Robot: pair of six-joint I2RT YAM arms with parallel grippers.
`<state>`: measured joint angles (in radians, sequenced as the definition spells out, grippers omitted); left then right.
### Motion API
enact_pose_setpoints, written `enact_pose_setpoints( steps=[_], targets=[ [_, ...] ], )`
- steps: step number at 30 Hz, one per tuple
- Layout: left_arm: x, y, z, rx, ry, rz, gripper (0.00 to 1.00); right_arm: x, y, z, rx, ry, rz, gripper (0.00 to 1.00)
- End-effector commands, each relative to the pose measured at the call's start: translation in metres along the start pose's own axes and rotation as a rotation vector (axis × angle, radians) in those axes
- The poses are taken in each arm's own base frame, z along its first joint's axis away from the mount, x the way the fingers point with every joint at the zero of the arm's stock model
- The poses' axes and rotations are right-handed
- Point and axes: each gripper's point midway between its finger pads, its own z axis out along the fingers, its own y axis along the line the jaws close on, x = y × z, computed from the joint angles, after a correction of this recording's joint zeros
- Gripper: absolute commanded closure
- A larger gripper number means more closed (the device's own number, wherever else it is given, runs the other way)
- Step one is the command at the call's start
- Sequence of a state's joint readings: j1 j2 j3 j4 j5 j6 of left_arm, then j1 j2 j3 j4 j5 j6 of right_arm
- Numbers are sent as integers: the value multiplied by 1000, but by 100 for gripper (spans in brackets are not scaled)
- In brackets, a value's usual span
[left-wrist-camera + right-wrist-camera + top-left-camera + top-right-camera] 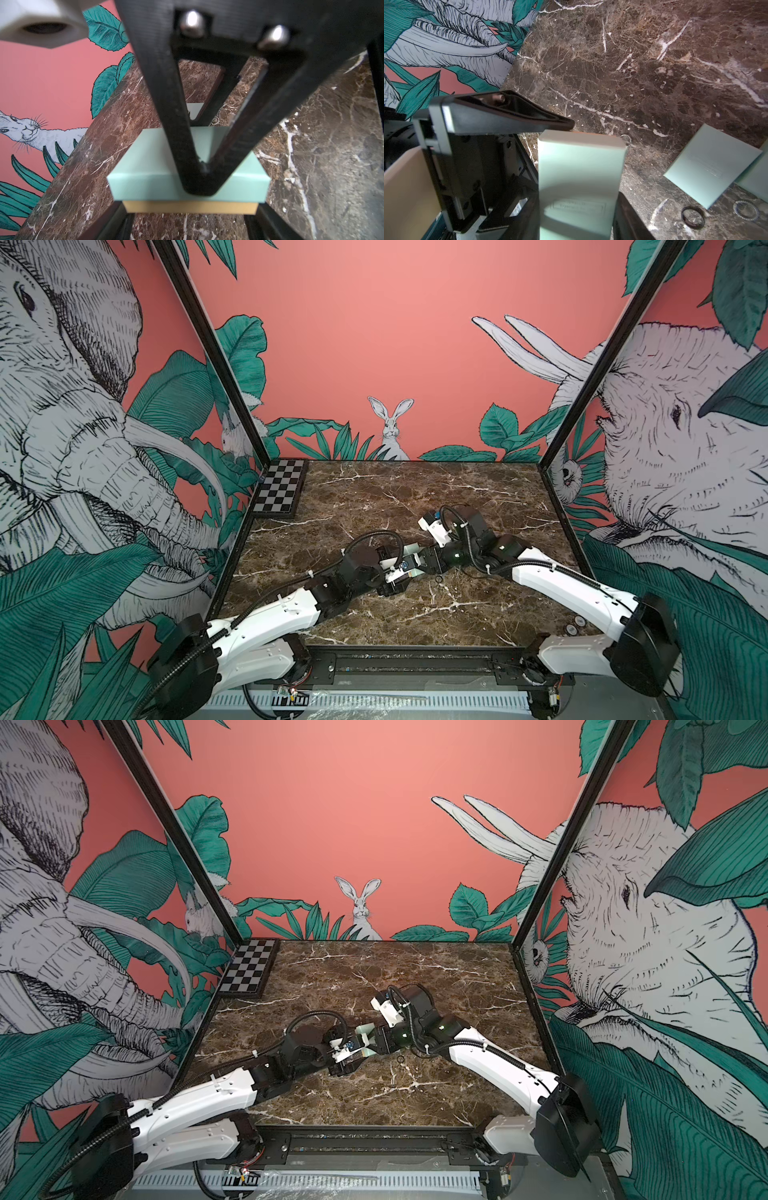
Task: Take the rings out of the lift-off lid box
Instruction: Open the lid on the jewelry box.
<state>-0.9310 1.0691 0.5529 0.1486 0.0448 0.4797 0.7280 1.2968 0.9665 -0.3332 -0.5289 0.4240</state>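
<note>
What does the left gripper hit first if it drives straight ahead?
The mint-green lidded cardboard box with tan base, between the left gripper's fingers. The right gripper's black finger crosses its near face and may touch first; depth is unclear.

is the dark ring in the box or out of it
Out. In the right wrist view the dark ring lies flat on the marble table, with no box walls around it.
</note>
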Motion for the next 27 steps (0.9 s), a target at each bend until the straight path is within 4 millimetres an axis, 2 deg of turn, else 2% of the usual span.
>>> enact_pose_setpoints(
  steps=[1, 19, 27],
  targets=[
    [45, -14, 1, 46, 172, 5, 63, -21, 18, -19, -61, -92, -45, 68],
    [54, -34, 2, 132, 206, 54, 60, -24, 17, -24, -64, -84, -29, 67],
    [58, -36, 4, 140, 228, 61, 61, -27, 20, -31, -65, -99, -36, 67]
  ],
)
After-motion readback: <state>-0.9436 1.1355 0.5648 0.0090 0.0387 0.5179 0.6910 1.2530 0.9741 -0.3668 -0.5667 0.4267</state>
